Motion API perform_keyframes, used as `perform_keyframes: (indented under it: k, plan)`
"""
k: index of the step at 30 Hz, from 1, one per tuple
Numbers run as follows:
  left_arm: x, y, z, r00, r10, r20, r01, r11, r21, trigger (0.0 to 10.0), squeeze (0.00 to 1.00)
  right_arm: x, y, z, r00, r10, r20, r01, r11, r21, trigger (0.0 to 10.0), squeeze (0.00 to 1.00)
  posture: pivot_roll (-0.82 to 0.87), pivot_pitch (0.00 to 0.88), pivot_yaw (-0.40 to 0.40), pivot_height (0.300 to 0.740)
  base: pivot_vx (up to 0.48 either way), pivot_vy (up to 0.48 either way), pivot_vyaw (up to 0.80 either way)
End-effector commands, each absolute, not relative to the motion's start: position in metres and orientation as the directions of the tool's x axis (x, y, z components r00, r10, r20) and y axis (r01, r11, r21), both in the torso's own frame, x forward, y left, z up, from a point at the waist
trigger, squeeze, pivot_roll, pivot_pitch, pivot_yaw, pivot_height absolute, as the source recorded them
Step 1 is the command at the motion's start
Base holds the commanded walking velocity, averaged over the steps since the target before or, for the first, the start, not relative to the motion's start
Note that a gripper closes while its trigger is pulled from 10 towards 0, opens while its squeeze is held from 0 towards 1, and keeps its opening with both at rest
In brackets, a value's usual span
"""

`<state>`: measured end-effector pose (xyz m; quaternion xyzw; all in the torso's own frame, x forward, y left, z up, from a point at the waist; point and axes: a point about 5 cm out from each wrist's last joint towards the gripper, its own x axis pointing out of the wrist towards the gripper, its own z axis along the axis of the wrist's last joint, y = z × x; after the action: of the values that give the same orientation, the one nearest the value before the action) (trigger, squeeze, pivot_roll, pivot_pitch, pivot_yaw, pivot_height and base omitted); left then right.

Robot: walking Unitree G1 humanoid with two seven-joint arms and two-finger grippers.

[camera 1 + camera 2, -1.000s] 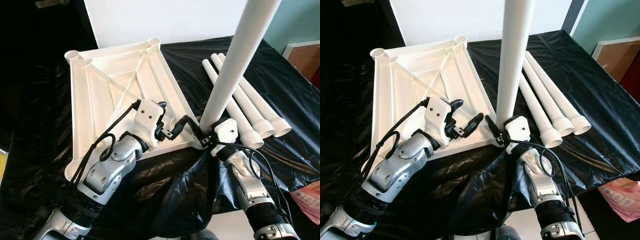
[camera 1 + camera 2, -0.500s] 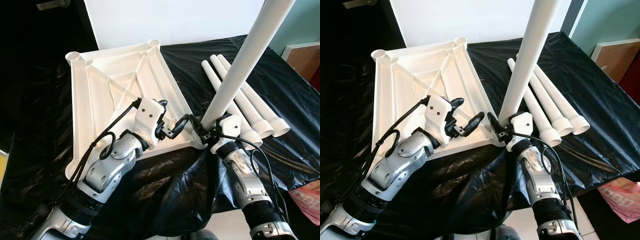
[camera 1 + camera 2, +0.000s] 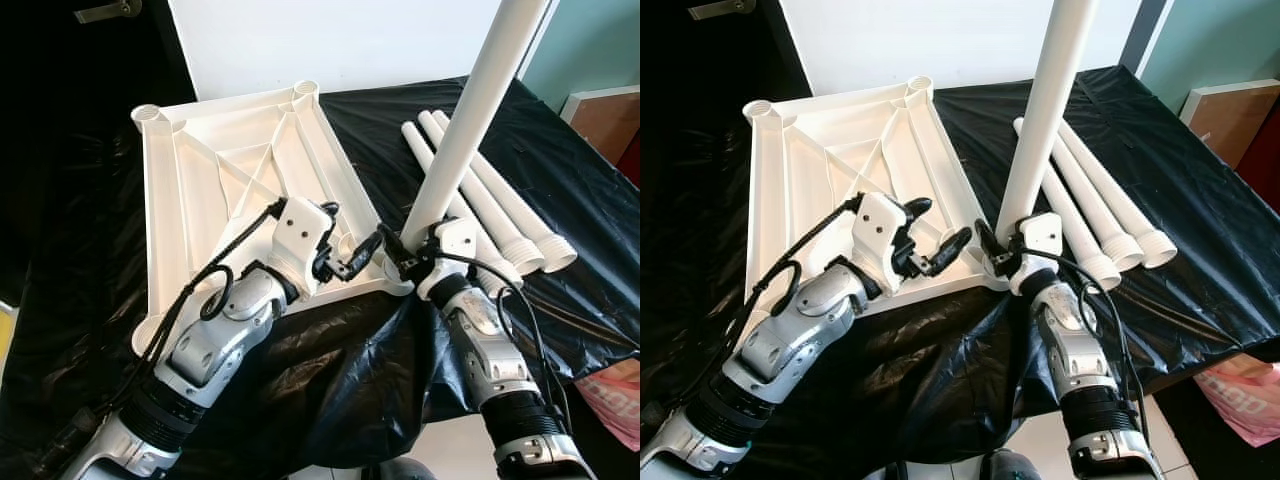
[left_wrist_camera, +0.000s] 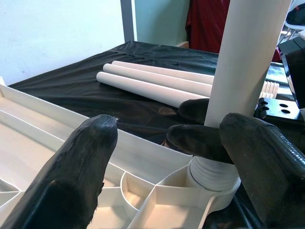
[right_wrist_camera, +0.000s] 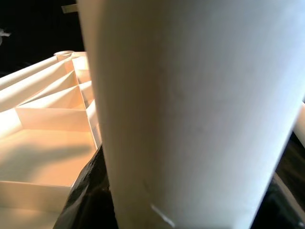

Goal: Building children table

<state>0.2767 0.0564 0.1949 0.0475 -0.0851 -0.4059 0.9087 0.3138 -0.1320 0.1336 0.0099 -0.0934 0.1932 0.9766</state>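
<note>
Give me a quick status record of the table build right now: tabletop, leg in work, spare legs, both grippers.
tabletop: white tabletop lies underside up on the black sheet
leg in work: white leg stands tilted, threaded end at the near-right corner socket
spare legs: three spare legs lie side by side on the sheet, right of the tabletop
right gripper: right gripper shut on the leg near its base
left gripper: left gripper open over the tabletop's near edge, next to the socket, holding nothing
</note>
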Motion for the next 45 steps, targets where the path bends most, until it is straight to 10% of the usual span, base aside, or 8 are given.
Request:
perform_keyframes:
  k: [1,18,32,33,45]
  plan:
    - [0.263,0.047,0.194,0.439,-0.896,0.072,0.877,0.444,0.184,10.0,0.0,0.31,-0.133,0.102,0.938,0.345,0.036,-0.346,0.938,0.037,10.0,0.0,0.01,0.112,0.001,0.74,0.0,0.0,0.0]
    - [0.262,0.048,0.192,0.447,-0.892,0.065,0.874,0.451,0.179,10.0,0.0,0.303,-0.113,0.111,0.993,-0.032,0.113,0.02,0.995,0.102,10.0,0.0,0.03,0.117,-0.014,0.74,0.0,0.0,0.0]
    - [0.262,0.048,0.192,0.448,-0.892,0.064,0.874,0.452,0.179,10.0,0.0,0.302,-0.113,0.112,0.991,-0.065,0.115,0.052,0.993,0.106,10.0,0.0,0.03,0.12,-0.012,0.74,0.0,0.0,0.0]
    - [0.262,0.048,0.192,0.448,-0.892,0.064,0.874,0.451,0.18,10.0,0.0,0.303,-0.114,0.115,0.989,-0.059,0.134,0.042,0.992,0.122,10.0,1.0,0.02,0.122,-0.008,0.74,0.0,0.0,0.0]
    - [0.262,0.048,0.192,0.447,-0.892,0.063,0.874,0.45,0.181,10.0,0.0,0.303,-0.118,0.122,0.984,-0.009,0.177,-0.014,0.992,0.125,10.0,1.0,0.02,0.119,-0.004,0.74,0.0,0.0,0.0]
